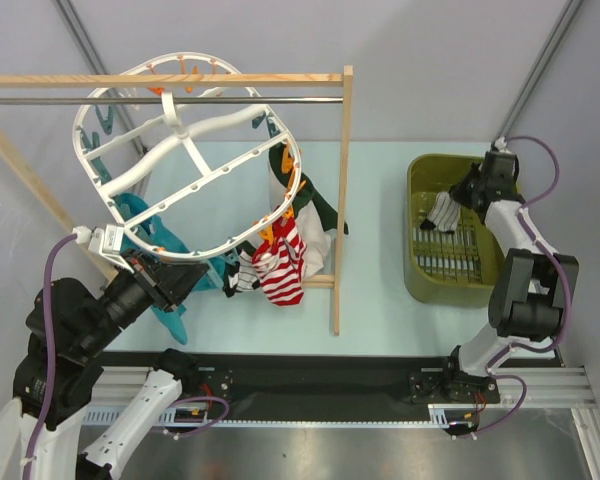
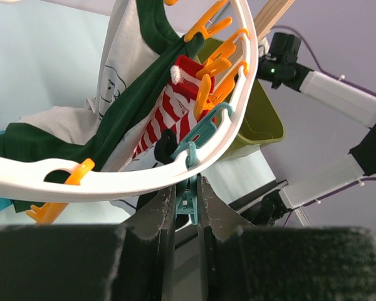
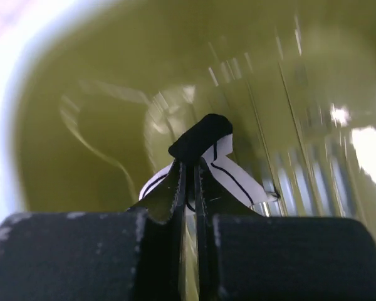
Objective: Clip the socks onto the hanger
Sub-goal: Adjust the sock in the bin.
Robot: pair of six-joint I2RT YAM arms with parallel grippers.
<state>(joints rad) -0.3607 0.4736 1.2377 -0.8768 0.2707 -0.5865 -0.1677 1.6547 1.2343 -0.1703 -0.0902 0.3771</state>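
Inside olive bin (image 3: 81, 125), right pincer (image 3: 189, 166) clamps sock (image 3: 233, 178).

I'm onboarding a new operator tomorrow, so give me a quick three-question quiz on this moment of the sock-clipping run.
1. True or false: the right end effector pinches a black-toed sock inside the olive basket.
2. What is the left end effector closed on? A) an orange clip B) a teal clip C) the wooden rack
3. Fill in: the red-and-white sock hangs from the white ___.

Key: 1 true; 2 B; 3 hanger.
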